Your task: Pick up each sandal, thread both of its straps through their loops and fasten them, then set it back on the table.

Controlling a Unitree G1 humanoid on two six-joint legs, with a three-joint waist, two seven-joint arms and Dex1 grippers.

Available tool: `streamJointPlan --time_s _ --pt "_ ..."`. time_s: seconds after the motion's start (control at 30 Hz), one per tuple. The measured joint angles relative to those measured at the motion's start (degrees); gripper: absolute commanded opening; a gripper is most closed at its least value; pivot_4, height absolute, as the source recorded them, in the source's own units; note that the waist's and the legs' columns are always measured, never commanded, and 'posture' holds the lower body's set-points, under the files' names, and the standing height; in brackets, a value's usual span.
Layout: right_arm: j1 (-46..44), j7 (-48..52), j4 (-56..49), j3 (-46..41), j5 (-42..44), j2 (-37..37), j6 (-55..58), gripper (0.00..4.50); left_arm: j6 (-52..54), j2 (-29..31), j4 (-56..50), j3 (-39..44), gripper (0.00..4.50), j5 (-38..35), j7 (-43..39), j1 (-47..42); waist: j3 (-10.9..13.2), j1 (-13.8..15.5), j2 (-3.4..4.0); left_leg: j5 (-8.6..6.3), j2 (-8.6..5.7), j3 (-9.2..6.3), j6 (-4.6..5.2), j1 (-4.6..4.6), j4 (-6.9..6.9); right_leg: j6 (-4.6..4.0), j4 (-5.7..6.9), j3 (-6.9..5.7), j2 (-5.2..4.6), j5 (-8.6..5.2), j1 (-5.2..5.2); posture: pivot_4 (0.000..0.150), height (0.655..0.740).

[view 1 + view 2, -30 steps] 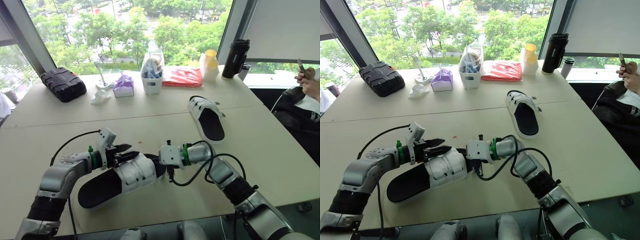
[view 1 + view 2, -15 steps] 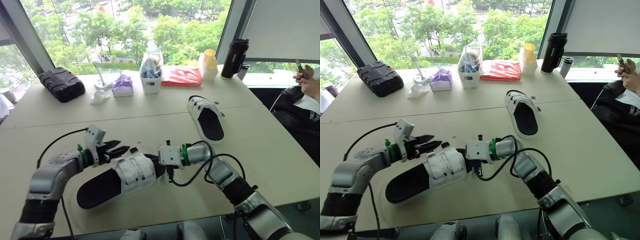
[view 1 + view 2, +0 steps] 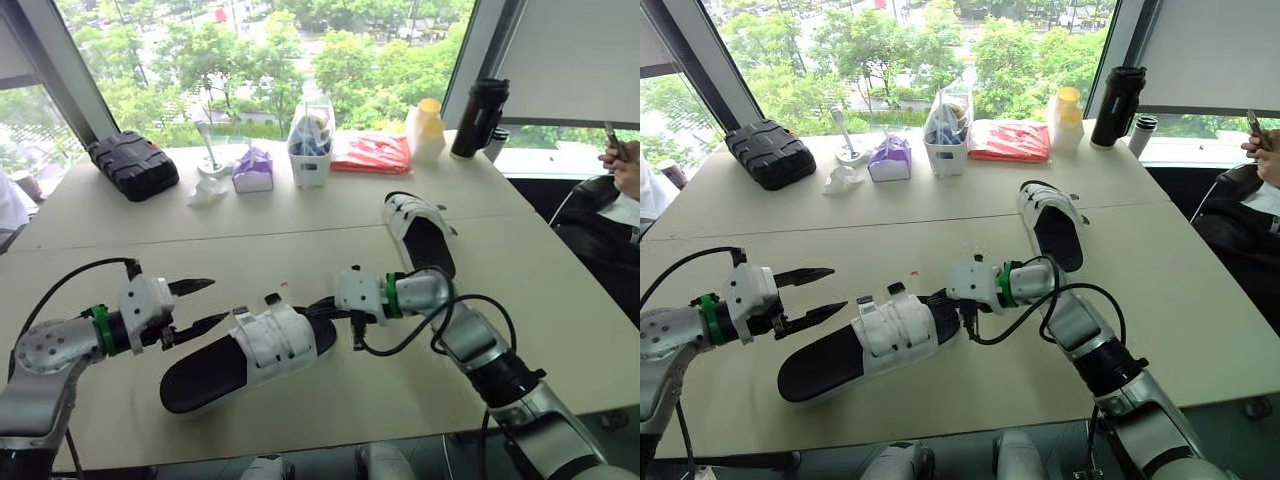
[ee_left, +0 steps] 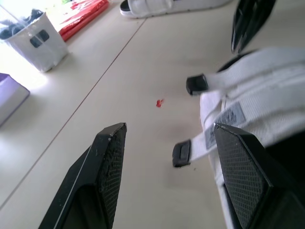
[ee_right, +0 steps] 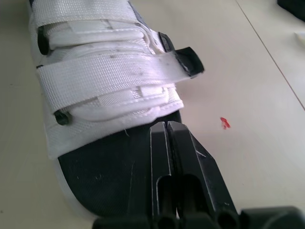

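Beige table of butted tops, set before a wide window onto trees.

Item: near sandal, white upper, black footbed, lying flat on its sole. Both straps cross the upper, and their black tabs jut off one side.

Handling, as judged: light, with a flexible sole and soft, limp webbing. Best gripped at the sole edge or a stiff tab.

Left gripper: fingers apart, hovering just beside the tabs.

Right gripper: fingers together, at the toe end over the footbed.

Second sandal: well apart, beyond the toe.

Farther off: black case, tissue pack, white tub, red packet, black flask.
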Motion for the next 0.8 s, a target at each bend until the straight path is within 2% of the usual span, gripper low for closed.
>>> streamJointPlan --time_s 0.3,0.57,0.67,0.7,0.73,0.8 --pt "0.0 1.4 -5.9 -5.2 4.1 -6.0 7.0 0.00 -22.6 0.2 8.7 -2.5 2.97 4.5 -1.9 -0.4 0.0 0.1 0.01 -0.01 0.00 0.00 0.02 -0.05 0.02 0.14 -0.04 -0.02 -0.02 0.07 0.00 0.150 0.7400" --pt "0.0 0.5 -6.3 -7.5 5.1 -7.7 9.0 0.00 -30.1 1.5 9.7 -7.1 2.97 5.5 -2.2 -2.0 0.0 0.0 0.02 -0.01 0.03 0.00 0.04 -0.03 0.01 0.23 -0.02 -0.04 0.02 0.12 0.00 0.150 0.7400" --pt "0.0 0.3 -6.7 -7.5 5.1 -7.9 9.3 0.00 -31.2 2.5 9.8 -8.3 3.77 5.6 -2.2 -2.6 0.0 0.0 0.03 -0.02 0.02 0.01 0.04 -0.03 0.01 0.23 -0.02 -0.03 0.02 0.12 0.00 0.150 0.7400" --pt "-0.1 0.2 -6.7 -7.5 5.1 -7.9 9.3 0.00 -31.7 2.6 10.1 -8.7 4.27 5.7 -2.2 -2.7 0.0 0.0 0.04 -0.02 0.02 0.01 0.04 -0.03 0.01 0.23 -0.02 -0.04 0.02 0.12 0.00 0.150 0.7400" --pt "-0.3 0.1 -6.7 -7.5 5.1 -7.9 9.3 0.00 -32.2 2.7 10.6 -9.0 4.47 6.0 -2.1 -2.8 0.1 -0.1 0.05 -0.02 0.02 0.01 0.04 -0.03 0.01 0.23 -0.02 -0.04 0.02 0.12 0.00 0.150 0.7400" --pt "-0.9 -0.2 -6.7 -7.5 5.1 -7.9 9.3 0.00 -33.4 2.7 11.3 -9.6 4.47 7.4 -1.3 -3.6 0.1 0.0 0.05 -0.02 0.02 0.00 0.05 -0.03 0.01 0.23 -0.02 -0.05 0.03 0.12 0.00 0.150 0.7400"
